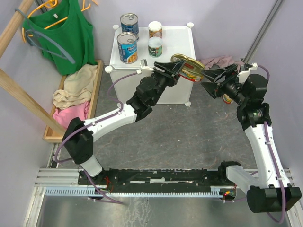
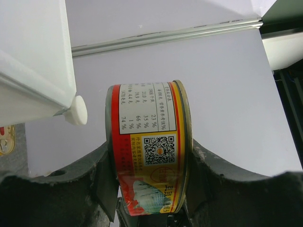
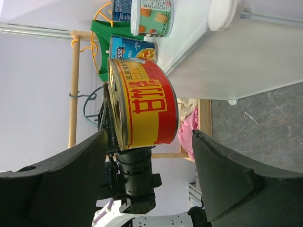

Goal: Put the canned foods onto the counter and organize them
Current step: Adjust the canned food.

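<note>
oval tin (image 2: 147,151) | in left end effector (image 1: 176,70) | second tin (image 2: 5,142) cut off

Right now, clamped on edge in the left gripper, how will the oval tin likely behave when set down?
The oval tin looks rigid: the left gripper clamps its flat faces without visible denting. Its glossy label may be slippery. Released on its narrow edge it would probably tip or roll; laid flat on the counter it should sit steady.

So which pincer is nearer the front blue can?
Left. The left pincer, gripping the oval tin, is right of the blue can; the right pincer is farther right, beyond that tin.
</note>
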You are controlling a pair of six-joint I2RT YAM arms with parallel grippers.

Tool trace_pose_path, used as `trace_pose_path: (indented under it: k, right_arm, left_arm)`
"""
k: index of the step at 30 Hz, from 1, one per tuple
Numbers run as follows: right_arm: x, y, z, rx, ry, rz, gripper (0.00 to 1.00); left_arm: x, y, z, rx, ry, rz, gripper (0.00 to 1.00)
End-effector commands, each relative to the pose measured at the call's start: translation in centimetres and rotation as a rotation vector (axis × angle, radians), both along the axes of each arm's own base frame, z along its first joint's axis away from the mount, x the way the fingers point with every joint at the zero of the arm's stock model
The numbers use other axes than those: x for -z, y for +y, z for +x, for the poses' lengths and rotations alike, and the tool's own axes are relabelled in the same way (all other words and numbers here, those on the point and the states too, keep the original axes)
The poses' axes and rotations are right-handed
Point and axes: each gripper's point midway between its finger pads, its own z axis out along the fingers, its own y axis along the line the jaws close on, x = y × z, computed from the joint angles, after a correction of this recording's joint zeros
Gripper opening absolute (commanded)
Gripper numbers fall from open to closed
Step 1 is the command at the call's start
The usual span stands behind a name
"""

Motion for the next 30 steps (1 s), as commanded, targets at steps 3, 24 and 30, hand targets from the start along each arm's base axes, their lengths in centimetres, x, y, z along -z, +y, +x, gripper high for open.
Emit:
trace_pose_path:
  k: [3, 24, 30]
  right_arm:
    - [-1.9, 0.3, -0.2, -0.007, -0.083, 0.015, 0.79]
    - [-2.2, 1.3, 1.2, -0.023, -0.110, 0.038, 0.70]
    - [-2.0, 1.4, 2.0, -0.020, -0.113, 0.037, 0.65]
  left_arm:
    - [-6.7, 0.8, -0.8, -0.013, -0.132, -0.142, 0.03]
    - [-6.5, -0.6, -1.1, 0.023, -0.123, -0.160, 0.03]
    - [-6.1, -0.7, -1.1, 0.027, -0.116, -0.160, 0.03]
